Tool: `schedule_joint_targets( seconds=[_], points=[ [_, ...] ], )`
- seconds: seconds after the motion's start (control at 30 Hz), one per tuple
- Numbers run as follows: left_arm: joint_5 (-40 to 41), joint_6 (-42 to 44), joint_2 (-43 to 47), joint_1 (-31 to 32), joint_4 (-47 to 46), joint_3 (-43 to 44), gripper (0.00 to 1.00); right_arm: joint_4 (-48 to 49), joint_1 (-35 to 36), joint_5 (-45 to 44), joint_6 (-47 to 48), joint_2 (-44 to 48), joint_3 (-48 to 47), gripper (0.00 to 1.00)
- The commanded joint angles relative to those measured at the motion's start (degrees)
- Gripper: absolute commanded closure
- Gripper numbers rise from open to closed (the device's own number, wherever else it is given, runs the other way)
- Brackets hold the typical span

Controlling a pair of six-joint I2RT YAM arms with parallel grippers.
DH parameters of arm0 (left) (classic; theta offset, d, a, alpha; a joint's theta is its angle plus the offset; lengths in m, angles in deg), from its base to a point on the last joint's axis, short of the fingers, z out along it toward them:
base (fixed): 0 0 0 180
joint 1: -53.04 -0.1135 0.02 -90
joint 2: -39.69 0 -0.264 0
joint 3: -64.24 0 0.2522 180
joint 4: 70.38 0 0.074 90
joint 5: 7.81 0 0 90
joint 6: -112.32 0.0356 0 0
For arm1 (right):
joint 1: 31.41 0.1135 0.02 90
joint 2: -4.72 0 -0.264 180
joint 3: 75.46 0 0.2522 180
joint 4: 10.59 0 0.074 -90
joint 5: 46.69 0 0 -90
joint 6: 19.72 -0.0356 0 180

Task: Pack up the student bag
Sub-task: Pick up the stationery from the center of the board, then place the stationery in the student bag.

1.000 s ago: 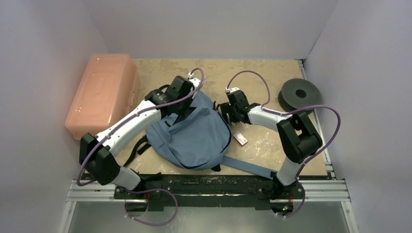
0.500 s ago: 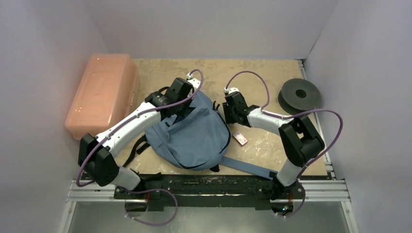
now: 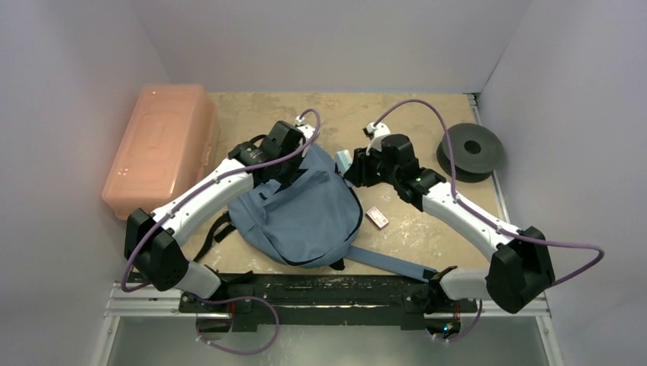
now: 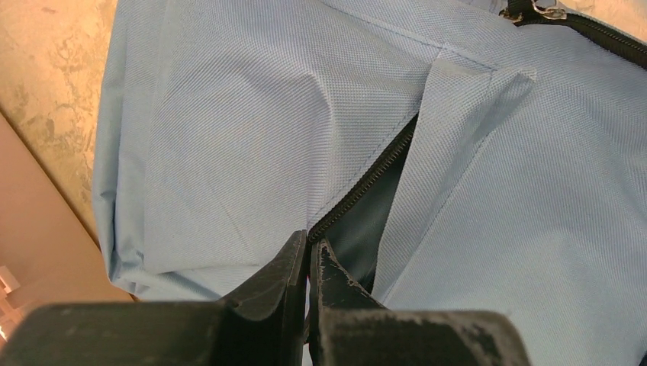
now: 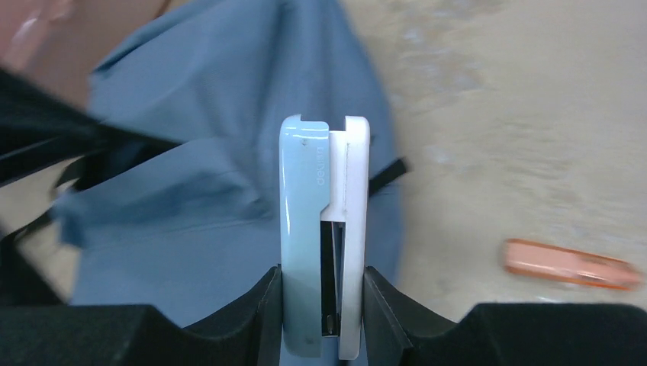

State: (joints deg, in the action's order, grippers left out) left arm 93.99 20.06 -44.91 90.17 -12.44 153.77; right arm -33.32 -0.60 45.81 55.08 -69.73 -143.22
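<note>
Nearest the arm bases, the bag [image 3: 305, 217] lies flat on the surface [image 3: 252, 114], and one strap [image 3: 389, 263] trails toward the near right edge. A small pink piece [image 3: 376, 218] lies just beside the bag's right side. At the bag's far end, the left pincer [image 4: 309, 242] is clamped tight on the fabric where the open zipper [image 4: 366, 187] ends. The right pincer [image 5: 320, 278] hangs over the bag's far right corner, its jaws pressed on both sides of a pale blue and white object [image 5: 324, 229]. Farther back a pink box [image 3: 160, 149] sits on the left and a black disc [image 3: 471, 149] on the right.
</note>
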Motion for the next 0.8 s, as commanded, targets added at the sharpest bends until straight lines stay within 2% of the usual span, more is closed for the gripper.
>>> schedule_joint_targets(
  seconds=[0.0, 0.07, 0.2, 0.37, 0.47, 0.6, 0.77],
  points=[
    [-0.98, 0.52, 0.31, -0.68, -1.05, 1.68, 1.0, 3.59, 3.28, 28.17, -4.08, -1.7, -1.26, 1.0],
    [-1.15, 0.5, 0.79, -0.73, -1.92, 1.34, 1.0, 7.05, 5.79, 33.98, -6.58, -2.8, -1.03, 1.0],
    [-1.24, 0.53, 2.0, -0.71, -3.22, 0.39, 1.0, 18.15, 8.7, 39.27, -14.33, -5.74, 0.8, 1.0],
    [-1.58, 0.6, 4.59, -0.72, -4.91, -1.19, 1.0, 20.98, 8.68, 33.75, -22.49, -11.41, -0.59, 1.0],
    [-1.88, 0.81, 6.63, -0.69, -6.69, -2.52, 1.0, 24.06, 8.69, 34.37, -28.29, -16.48, -0.92, 1.0],
    [-2.75, 0.98, 9.34, -0.69, -8.77, -4.1, 1.0, 33.17, 8.55, 33.86, -38.58, -19.24, 2.51, 1.0],
    [-5.43, 0.66, 10.49, -0.56, -9.95, -5.1, 1.0, 46.04, 8.33, 28.13, -49.09, -19.83, 6.63, 1.0]
  ],
)
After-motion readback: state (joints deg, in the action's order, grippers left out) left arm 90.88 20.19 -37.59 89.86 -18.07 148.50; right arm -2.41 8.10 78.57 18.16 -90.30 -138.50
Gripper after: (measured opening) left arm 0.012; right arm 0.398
